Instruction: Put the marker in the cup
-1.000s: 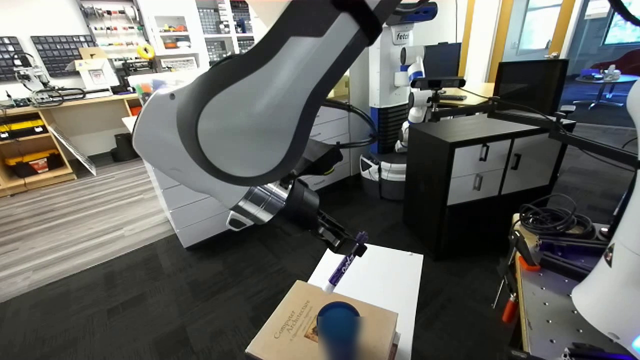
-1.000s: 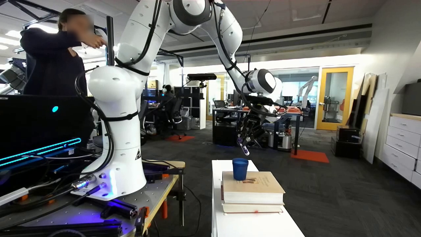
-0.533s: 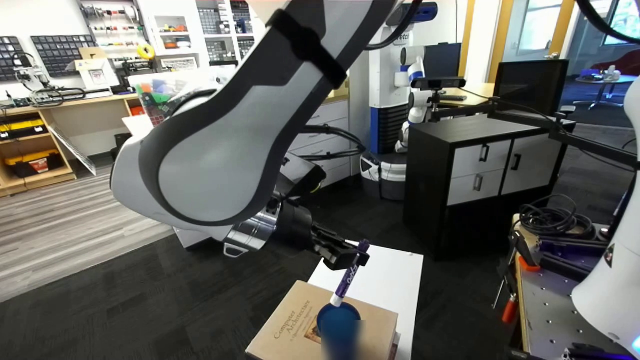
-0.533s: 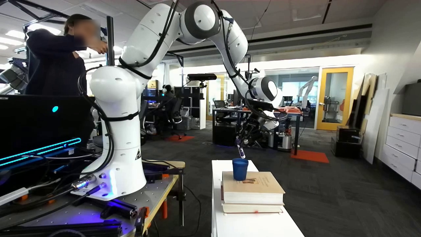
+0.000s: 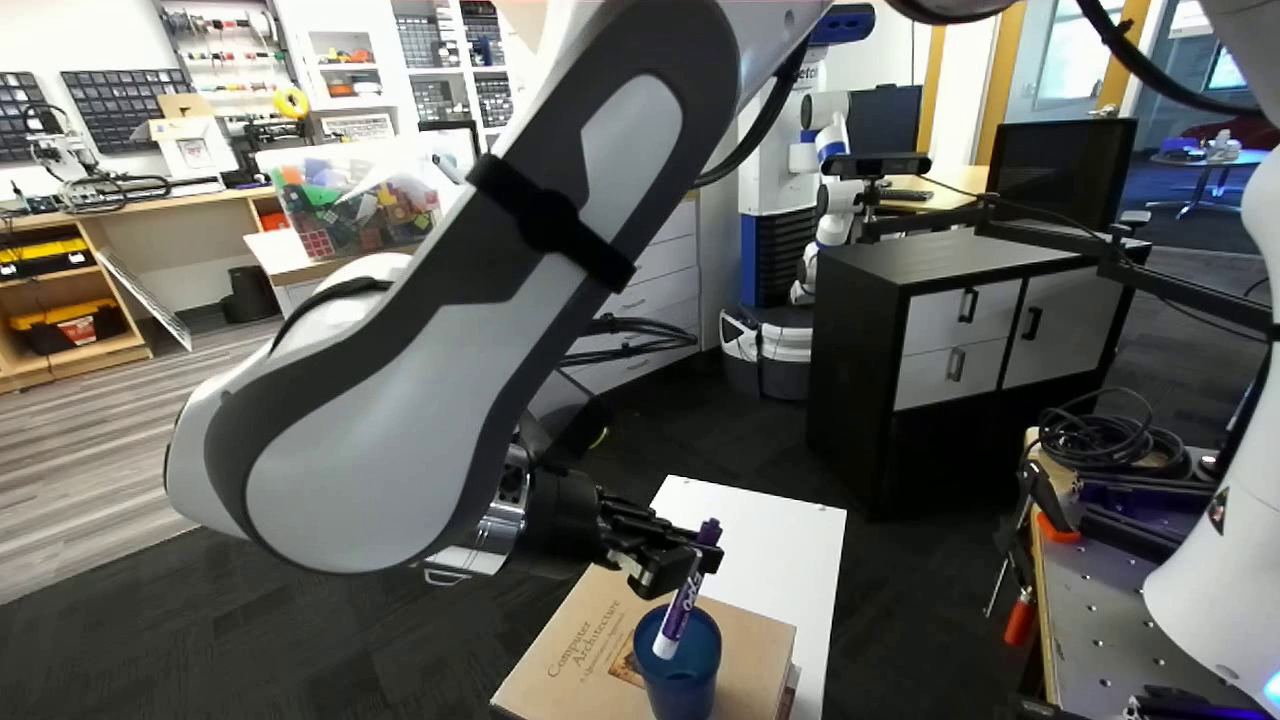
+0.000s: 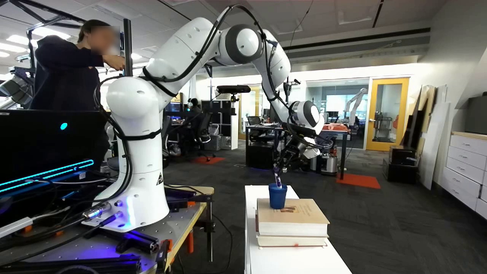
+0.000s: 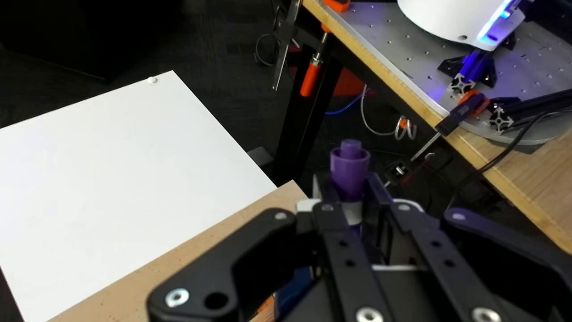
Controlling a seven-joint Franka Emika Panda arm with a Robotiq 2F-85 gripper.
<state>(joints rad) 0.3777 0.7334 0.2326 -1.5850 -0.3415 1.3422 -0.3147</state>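
The marker [image 5: 683, 605] is purple with a white lower end and lettering on its side. My gripper [image 5: 702, 556] is shut on its upper part and holds it slightly tilted. In the wrist view, the marker's purple top [image 7: 350, 170] sticks out between the fingertips. The blue cup [image 5: 685, 680] stands upright on a book, below the gripper. In an exterior view the marker's white end lies within the cup's opening. In an exterior view the marker [image 6: 278, 179] reaches the rim of the cup [image 6: 277, 198]. In the wrist view only a sliver of the cup [image 7: 294, 288] shows.
Two stacked books [image 6: 293, 228] lie on a white table top [image 6: 304, 262] and bear the cup. The robot's base stands on a metal bench [image 6: 182, 224] with clamps and cables. A dark cabinet [image 5: 870, 380] stands behind the table. A person [image 6: 68, 72] stands behind the base.
The gripper has moved down toward the cup with the marker in it. The marker's lower end went from above and beside the cup to its opening, and the marker is more upright.
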